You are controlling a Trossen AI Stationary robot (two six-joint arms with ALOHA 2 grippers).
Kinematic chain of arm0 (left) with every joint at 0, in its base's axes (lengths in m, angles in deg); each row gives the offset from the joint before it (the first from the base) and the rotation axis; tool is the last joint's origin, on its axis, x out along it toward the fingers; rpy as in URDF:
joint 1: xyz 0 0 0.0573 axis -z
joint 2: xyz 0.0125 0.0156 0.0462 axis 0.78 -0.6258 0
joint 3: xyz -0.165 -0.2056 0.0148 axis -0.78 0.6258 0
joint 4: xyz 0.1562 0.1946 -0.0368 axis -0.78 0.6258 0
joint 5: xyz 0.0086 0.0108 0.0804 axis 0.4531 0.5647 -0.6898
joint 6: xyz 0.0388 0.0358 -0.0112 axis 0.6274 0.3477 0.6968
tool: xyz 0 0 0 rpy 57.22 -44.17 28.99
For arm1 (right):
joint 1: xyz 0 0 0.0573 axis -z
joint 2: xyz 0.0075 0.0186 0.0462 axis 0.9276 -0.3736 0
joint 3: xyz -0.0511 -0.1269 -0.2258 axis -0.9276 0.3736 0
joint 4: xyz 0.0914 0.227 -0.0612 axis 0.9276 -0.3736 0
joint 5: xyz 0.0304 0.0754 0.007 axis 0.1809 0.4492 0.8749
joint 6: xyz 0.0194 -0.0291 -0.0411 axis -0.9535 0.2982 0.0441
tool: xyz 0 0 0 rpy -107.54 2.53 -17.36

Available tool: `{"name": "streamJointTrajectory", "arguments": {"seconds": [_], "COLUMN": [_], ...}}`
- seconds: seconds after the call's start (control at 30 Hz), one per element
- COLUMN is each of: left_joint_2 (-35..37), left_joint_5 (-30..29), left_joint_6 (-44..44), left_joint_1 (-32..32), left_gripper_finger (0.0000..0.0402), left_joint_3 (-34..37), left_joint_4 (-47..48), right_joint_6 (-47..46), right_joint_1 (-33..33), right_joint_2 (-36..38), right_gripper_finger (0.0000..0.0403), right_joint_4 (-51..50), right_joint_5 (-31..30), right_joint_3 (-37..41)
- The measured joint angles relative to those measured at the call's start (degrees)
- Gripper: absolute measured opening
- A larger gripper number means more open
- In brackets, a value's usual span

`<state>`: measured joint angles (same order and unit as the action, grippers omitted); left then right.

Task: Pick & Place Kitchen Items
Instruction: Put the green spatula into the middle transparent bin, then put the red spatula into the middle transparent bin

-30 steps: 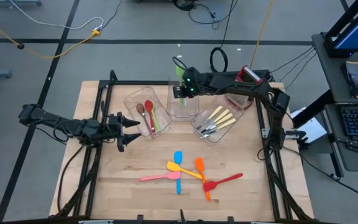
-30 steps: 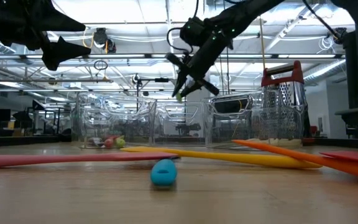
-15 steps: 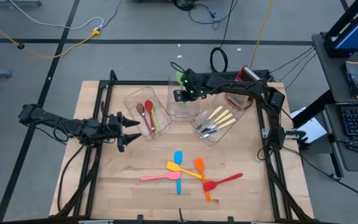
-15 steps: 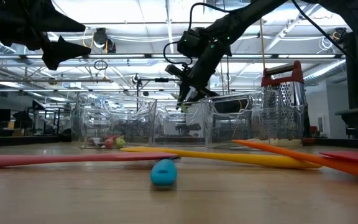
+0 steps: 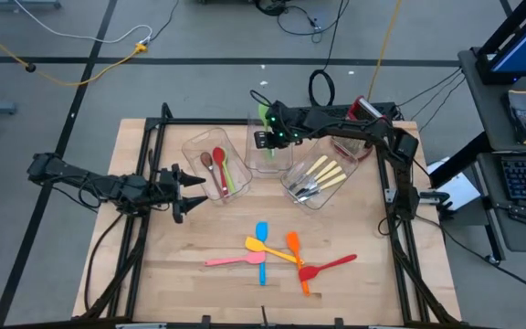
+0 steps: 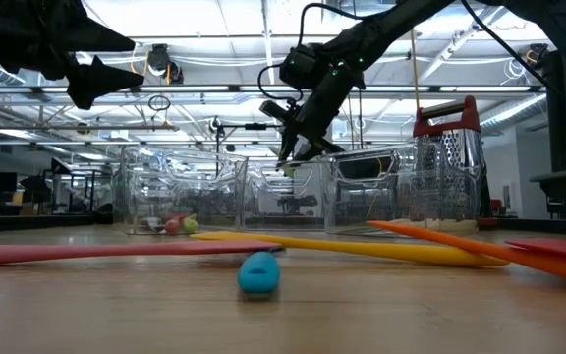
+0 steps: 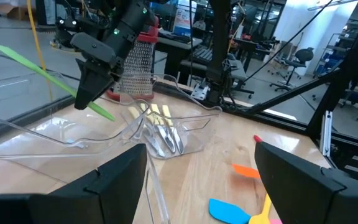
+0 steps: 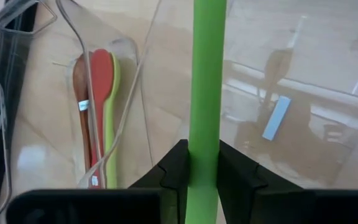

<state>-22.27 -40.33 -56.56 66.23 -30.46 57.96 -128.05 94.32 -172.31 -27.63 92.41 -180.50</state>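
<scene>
From above, the right gripper (image 5: 265, 129) sits at upper centre of the frame over the middle clear bin (image 5: 269, 157), clenched on a green spatula (image 5: 264, 115), while the left gripper (image 5: 193, 192) waits at centre left with fingers spread, just beside the bin of spoons (image 5: 218, 170); the other spatulas (image 5: 272, 256) lie loose at lower centre. At table height the right gripper (image 6: 296, 143) hangs above the bins at upper centre, and its own wrist camera shows the green spatula (image 8: 206, 93) pinched between both fingers (image 8: 174, 171), over the clear bin, with the spoons (image 8: 96, 112) at left
</scene>
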Motion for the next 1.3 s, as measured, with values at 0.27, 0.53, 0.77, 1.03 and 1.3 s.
{"name": "streamJointTrajectory", "arguments": {"seconds": [0.27, 0.53, 0.77, 1.03, 1.3], "left_joint_2": [0.0, 0.0, 0.0, 0.0, 0.0], "left_joint_5": [0.0, 0.0, 0.0, 0.0, 0.0], "left_joint_6": [0.1, -0.1, 0.5, 0.6, 0.6], "left_joint_1": [0.0, 0.0, 0.0, 0.0, 0.0], "left_gripper_finger": [0.0306, 0.0306, 0.0306, 0.0306, 0.0306], "left_joint_3": [0.0, 0.0, 0.0, 0.0, 0.0], "left_joint_4": [0.0, 0.0, 0.0, 0.0, 0.0], "right_joint_6": [-0.2, -1.0, -1.0, -0.9, -0.9], "right_joint_1": [-0.1, -0.1, -0.1, -0.2, -0.5], "right_joint_2": [-0.8, -2.7, -2.8, -4.0, -4.8], "right_gripper_finger": [0.0055, 0.0055, 0.0055, 0.0079, 0.0113], "right_joint_4": [0.5, 1.1, 2.0, 2.0, 4.2], "right_joint_5": [-0.2, 0.0, 1.4, 3.6, 4.6], "right_joint_3": [0.0, 0.1, 0.0, 0.1, 0.1]}}
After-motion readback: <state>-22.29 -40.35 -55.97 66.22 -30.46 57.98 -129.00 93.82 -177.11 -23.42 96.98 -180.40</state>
